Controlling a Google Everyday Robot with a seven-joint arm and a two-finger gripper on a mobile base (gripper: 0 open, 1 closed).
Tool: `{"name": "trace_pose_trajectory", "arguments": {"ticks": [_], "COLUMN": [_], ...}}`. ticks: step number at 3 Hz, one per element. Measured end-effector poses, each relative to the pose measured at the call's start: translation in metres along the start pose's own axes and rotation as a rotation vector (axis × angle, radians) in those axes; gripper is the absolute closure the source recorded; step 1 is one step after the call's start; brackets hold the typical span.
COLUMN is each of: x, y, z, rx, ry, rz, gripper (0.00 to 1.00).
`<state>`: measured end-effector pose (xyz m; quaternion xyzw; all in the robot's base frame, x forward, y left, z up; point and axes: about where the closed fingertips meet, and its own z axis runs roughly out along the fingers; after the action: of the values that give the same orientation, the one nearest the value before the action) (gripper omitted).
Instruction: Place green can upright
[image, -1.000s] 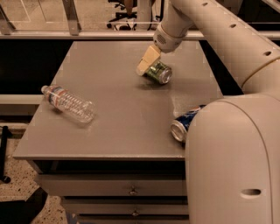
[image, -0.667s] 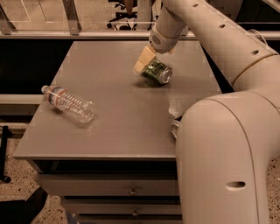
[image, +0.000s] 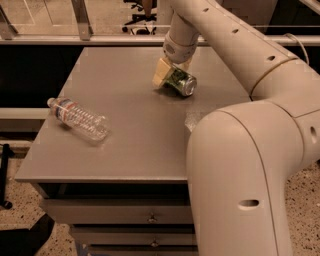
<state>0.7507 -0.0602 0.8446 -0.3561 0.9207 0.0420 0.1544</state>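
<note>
The green can (image: 180, 81) lies on its side on the grey table (image: 135, 135), in the far right part of the top, with its silver end turned toward the front right. My gripper (image: 171, 75) is right at the can, reaching down from above and behind and set over its far left end. A pale yellow pad (image: 160, 74) rests against the can's left side. The can is down on the table.
A clear plastic bottle (image: 79, 118) lies on its side at the table's left. My large arm (image: 240, 165) fills the right foreground and hides the table's right front corner. Drawers (image: 150, 217) sit under the top. A railing (image: 85, 20) runs behind.
The gripper has shifted slightly left and lower at the can. The can has stayed put. My arm has swung left and now covers the blue can at the table's right edge.
</note>
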Motion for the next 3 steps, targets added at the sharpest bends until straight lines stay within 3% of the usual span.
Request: {"name": "trace_pose_trajectory", "arguments": {"ticks": [1,2,3], "x": [-0.001,-0.003,-0.01], "y": [-0.001,-0.003,-0.006], "z": [0.0,-0.008,-0.031], "rx": [0.018,0.016,-0.01], "ry": [0.005,-0.036,-0.159], "rz": [-0.001,-0.005,-0.038], "gripper": [0.49,0.72,0.95]}}
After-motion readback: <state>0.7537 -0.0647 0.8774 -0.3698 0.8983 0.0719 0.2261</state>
